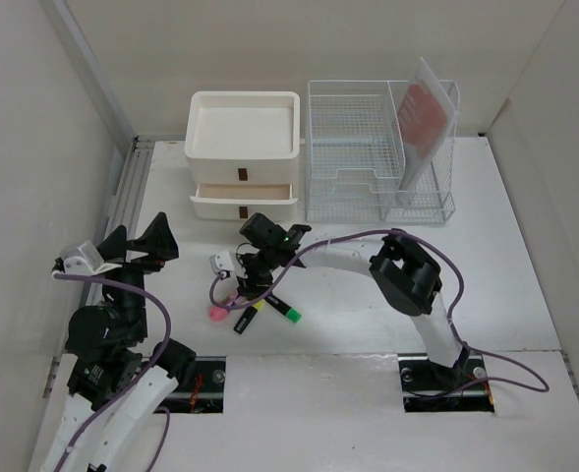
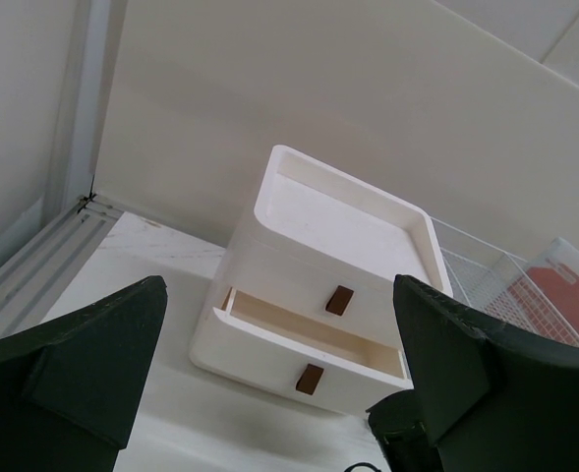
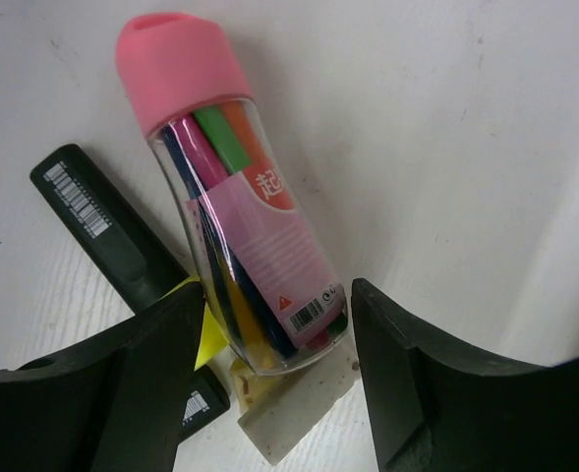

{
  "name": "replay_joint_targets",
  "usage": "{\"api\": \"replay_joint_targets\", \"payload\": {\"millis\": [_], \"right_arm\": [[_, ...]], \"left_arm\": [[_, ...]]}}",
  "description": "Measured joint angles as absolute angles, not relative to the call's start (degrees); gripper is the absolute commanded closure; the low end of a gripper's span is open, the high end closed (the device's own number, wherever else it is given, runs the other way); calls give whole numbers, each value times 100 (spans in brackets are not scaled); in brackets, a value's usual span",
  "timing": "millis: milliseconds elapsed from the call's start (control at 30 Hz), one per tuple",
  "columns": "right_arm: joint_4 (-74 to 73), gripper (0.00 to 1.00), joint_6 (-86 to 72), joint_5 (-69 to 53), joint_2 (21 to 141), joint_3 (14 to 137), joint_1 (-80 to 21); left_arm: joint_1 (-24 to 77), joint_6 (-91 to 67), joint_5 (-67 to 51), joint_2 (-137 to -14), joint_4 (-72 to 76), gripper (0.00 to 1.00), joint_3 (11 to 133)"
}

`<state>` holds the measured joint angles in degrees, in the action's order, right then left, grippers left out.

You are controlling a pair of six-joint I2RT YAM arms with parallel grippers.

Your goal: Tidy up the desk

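A clear tube of coloured pens (image 3: 240,216) with a pink cap (image 3: 176,64) lies on the white desk (image 1: 505,256). My right gripper (image 3: 274,305) stands open over the tube's bottom end with one finger on each side; a thin gap shows at the right finger. In the top view the right gripper (image 1: 245,285) hangs low over the tube's bottom end, not the pink cap (image 1: 215,313). A black highlighter (image 3: 102,221) lies beside the tube, and a whitish flat eraser (image 3: 294,413) lies under the tube's end. My left gripper (image 1: 132,246) is wide open and holds nothing, away at the left.
The white drawer unit (image 1: 243,147) stands at the back, its lower drawer (image 2: 299,364) pulled out a little. To its right, a wire-mesh rack (image 1: 368,157) holds a red and white booklet (image 1: 425,113). A green-tipped highlighter (image 1: 287,313) and a small white item (image 1: 222,263) lie near the right gripper.
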<state>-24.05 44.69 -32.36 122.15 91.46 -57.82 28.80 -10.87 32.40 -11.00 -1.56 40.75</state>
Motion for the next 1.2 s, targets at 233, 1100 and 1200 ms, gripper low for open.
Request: {"api": "replay_joint_targets", "payload": {"millis": [233,1100,1200], "right_arm": [[-2359,33,4366,-3114,12418,9146,-5782],[-2429,92,4224,-2794,12352,9179,-5782],[-2475,92,4182,-2633,12175,9179,-5782]], "left_arm": [[2880,-1087,3234,-1046,-156,0,4049],[2880,-1087,3238,-1037,-156,0,4047],[2880,-1087,3236,-1037,-156,0,4047]]}}
